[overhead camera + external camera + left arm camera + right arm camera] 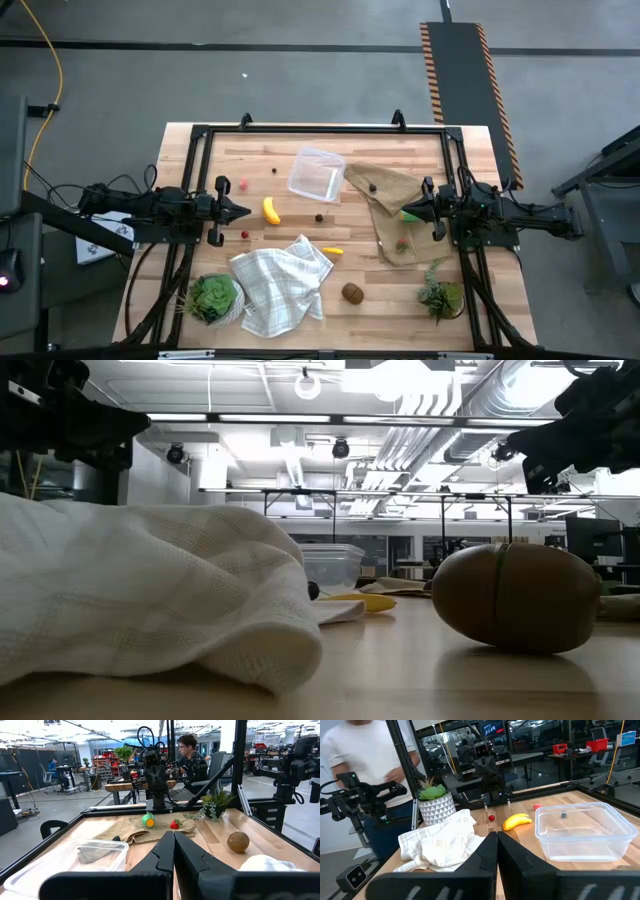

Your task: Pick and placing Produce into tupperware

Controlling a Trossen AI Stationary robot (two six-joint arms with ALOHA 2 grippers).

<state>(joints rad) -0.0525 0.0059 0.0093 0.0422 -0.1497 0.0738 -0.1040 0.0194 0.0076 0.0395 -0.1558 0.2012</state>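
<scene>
Banana point(271, 210) lies well below the left gripper's point(244, 211) shut jaws.

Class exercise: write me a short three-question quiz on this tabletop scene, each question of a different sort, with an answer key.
1. True or false: the banana lies inside the clear container.
2. Which lies on the tan cloth? A) kiwi B) strawberry C) banana
3. Fill in: the left gripper and the right gripper are both ____.

Key
1. False: it lies on the wooden table, beside the container.
2. B: the strawberry is there; the kiwi lies on bare wood.
3. Shut.
</scene>
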